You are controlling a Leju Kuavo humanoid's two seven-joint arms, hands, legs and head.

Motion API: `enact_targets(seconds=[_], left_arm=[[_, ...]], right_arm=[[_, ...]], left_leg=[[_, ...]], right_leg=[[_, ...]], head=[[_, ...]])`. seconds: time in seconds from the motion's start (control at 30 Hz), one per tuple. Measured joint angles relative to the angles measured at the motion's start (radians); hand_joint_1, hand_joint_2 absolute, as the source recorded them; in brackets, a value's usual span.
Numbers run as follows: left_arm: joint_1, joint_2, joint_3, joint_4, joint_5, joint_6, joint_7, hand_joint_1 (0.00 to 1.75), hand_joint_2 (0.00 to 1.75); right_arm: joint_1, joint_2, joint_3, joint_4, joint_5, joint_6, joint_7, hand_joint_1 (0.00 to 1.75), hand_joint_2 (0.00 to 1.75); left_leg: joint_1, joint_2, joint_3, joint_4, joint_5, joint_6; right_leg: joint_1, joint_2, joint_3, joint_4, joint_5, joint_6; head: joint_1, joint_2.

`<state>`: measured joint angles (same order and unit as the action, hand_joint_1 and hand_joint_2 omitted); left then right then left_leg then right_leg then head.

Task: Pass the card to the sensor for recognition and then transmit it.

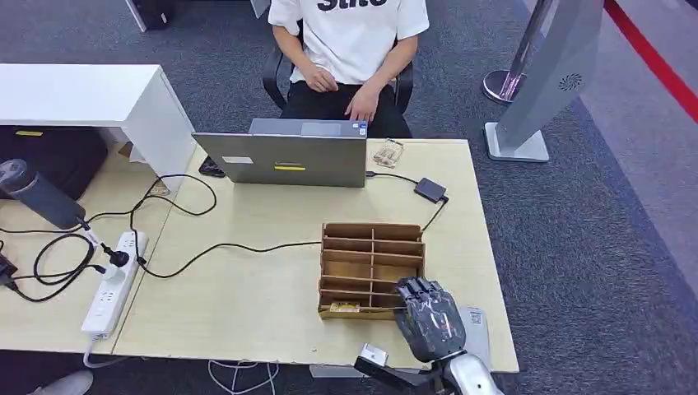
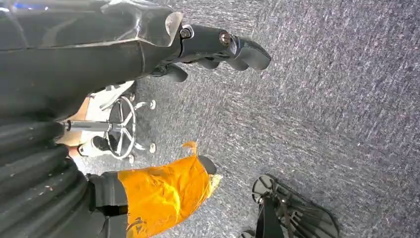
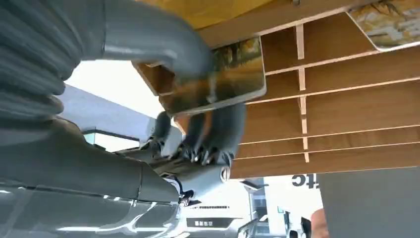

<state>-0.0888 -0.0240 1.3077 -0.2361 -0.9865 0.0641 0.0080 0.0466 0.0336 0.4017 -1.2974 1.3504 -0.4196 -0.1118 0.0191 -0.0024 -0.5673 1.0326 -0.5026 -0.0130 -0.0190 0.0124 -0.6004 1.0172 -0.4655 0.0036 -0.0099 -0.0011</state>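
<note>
Right hand: my right hand (image 1: 429,317) is over the near right corner of the wooden organizer (image 1: 372,267), back of the hand turned up, fingers pointing toward the far side.
Grip: in the right wrist view my thumb (image 3: 163,42) and darker fingers (image 3: 218,131) are clamped on the card (image 3: 225,74), thumb on one face, fingers curled against the other.
Card: it is held tilted at the organizer's edge, just above its slotted compartments (image 3: 341,99).
Second card: another card (image 3: 391,22) sits in a compartment of the organizer, well apart from my hand.
Left hand: my left hand (image 2: 218,49) hangs over grey carpet (image 2: 337,99), its dark fingers curled in with nothing in them.
Desk: the desk (image 1: 247,288) carries the organizer on the near right, a laptop (image 1: 284,156) on the far side, and a small dark sensor (image 1: 430,189) to the laptop's right.
Person: a person (image 1: 350,49) sits beyond the laptop.
</note>
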Motion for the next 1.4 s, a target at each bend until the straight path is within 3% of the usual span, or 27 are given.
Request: enact_targets(seconds=[0.4,0.63,1.07,1.2,1.4], left_arm=[[0.000,0.000,0.000,0.000,-0.002,-0.002,0.000,0.00,1.75],[0.000,0.000,0.000,0.000,-0.008,-0.002,0.000,0.00,1.75],[-0.001,0.000,-0.002,0.000,-0.032,-0.015,0.000,0.00,1.75],[-0.002,0.001,-0.003,0.000,-0.045,-0.019,0.003,0.00,1.75],[-0.007,0.006,-0.027,0.000,-0.092,-0.043,0.002,0.00,1.75]], right_arm=[[-0.009,-0.003,0.000,0.014,0.012,-0.013,-0.004,1.75,1.75],[-0.011,-0.003,0.000,0.014,0.023,-0.056,-0.017,1.75,1.75],[-0.072,0.022,-0.003,-0.127,0.009,-0.109,-0.058,1.75,1.75],[-0.119,0.051,-0.003,-0.172,-0.031,-0.076,-0.069,1.75,1.75],[-0.281,0.122,-0.005,-0.149,-0.146,0.091,-0.047,1.75,1.75]], left_leg=[[0.000,0.000,0.000,0.000,0.000,0.000],[0.000,0.000,0.000,0.000,0.000,0.000],[0.000,0.000,0.000,0.000,0.000,0.000],[0.000,0.000,0.000,0.000,0.001,-0.001],[0.000,0.001,0.000,0.000,0.002,-0.002]], right_leg=[[0.000,0.000,0.000,0.000,0.000,0.000],[0.000,0.000,0.000,0.000,0.000,0.000],[0.000,0.000,0.000,0.000,0.000,0.000],[0.000,0.000,0.000,0.001,0.000,0.000],[0.000,0.002,0.000,0.002,0.001,-0.001]], head=[[0.000,0.000],[0.000,0.000],[0.000,0.000],[0.000,0.000],[0.000,0.000]])
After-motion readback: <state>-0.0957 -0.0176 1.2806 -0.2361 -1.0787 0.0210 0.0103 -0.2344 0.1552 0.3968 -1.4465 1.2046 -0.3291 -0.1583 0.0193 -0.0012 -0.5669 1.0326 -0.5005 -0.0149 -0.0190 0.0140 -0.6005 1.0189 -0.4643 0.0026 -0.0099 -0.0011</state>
